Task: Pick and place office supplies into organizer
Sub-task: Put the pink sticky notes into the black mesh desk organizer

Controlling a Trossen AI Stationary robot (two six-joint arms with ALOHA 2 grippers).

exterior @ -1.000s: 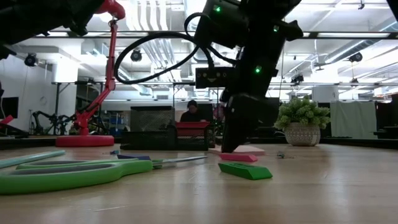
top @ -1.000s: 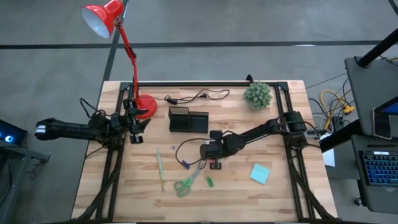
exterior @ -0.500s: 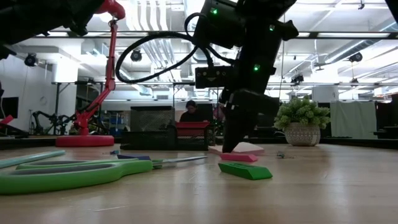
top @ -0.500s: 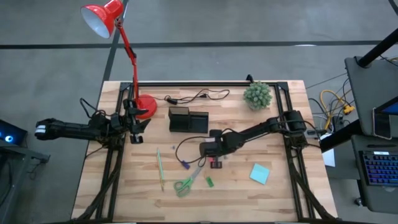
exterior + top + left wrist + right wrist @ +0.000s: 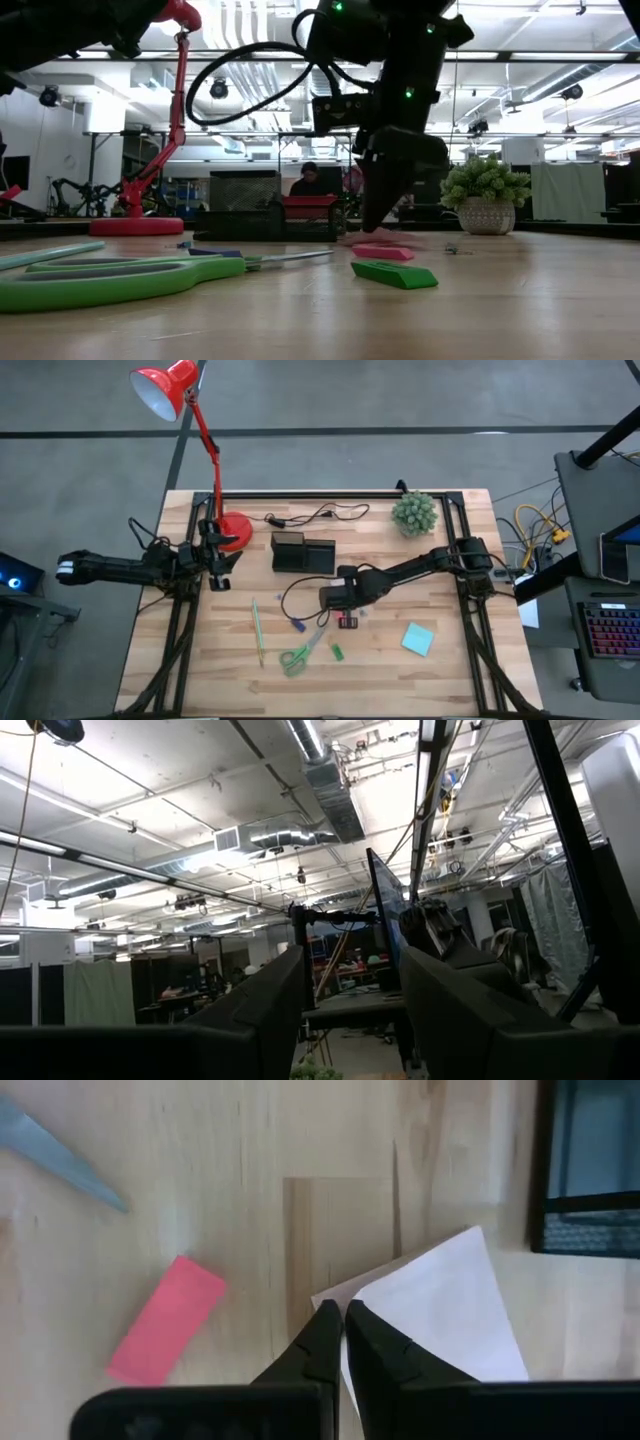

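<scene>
My right gripper is at the table's middle, just near of the black organizer, and is shut on a pale pink sticky-note pad. A pink piece, a green piece and a purple piece lie flat on the wood. So do the green-handled scissors, the green pencil and the teal pad. My left gripper waits open by the lamp base at the left. My right gripper pinches the pad's near corner between its two fingers, coming from above and pointing down. That pale corner is tilted up toward the fingers while the far part of the pad stays low on the table. Whether it has one sheet or the whole pad, I cannot tell.
A red desk lamp's base and a black cable sit at the far left. A potted plant stands at the far right. The scissors' blade points toward the gripper. Bare wood lies at the near right around the teal pad.
My right gripper has closed and risen a little. The pad's pale corner came up off the wood with the fingers. The loose pieces and the scissors have stayed where they were.
</scene>
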